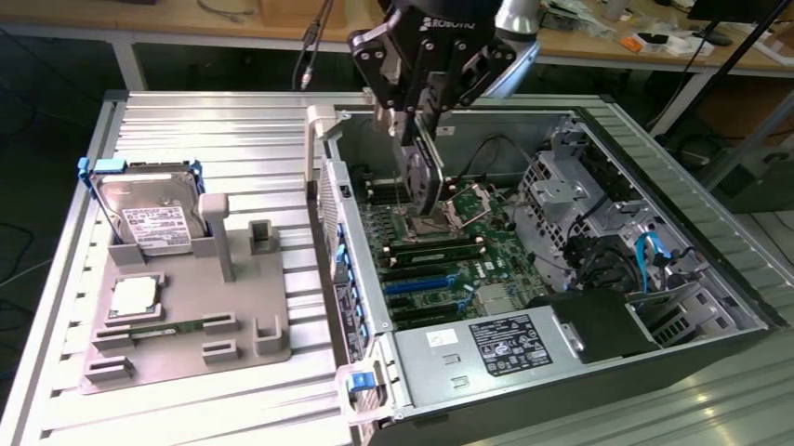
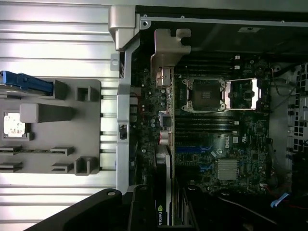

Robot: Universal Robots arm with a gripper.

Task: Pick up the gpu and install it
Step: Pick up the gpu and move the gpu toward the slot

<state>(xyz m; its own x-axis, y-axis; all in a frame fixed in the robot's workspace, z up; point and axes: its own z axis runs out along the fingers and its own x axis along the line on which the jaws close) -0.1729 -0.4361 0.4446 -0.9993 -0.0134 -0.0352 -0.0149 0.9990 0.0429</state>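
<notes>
My gripper (image 1: pixel 417 125) hangs over the open computer case (image 1: pixel 694 223), shut on the gpu (image 1: pixel 427 181). The gpu is a thin dark card held edge-on and pointing down toward the motherboard (image 1: pixel 478 260), still above it. In the wrist view the gpu (image 2: pixel 164 159) runs away from my gripper (image 2: pixel 163 209). Its silvery bracket (image 2: pixel 169 50) lies at the far end near the case's rear wall, and an NVIDIA mark sits by the fingers. The blue expansion slots (image 2: pixel 192 150) lie beside the card's edge, and I cannot tell how well they line up.
A grey fixture (image 1: pixel 248 311) on the ribbed table at the exterior view's left holds a silver hard drive (image 1: pixel 155 221), a processor chip (image 1: pixel 134 295) and a green memory stick (image 1: pixel 162 326). Inside the case are the open processor socket (image 2: pixel 206 94), cables and a drive cage (image 1: pixel 571 190).
</notes>
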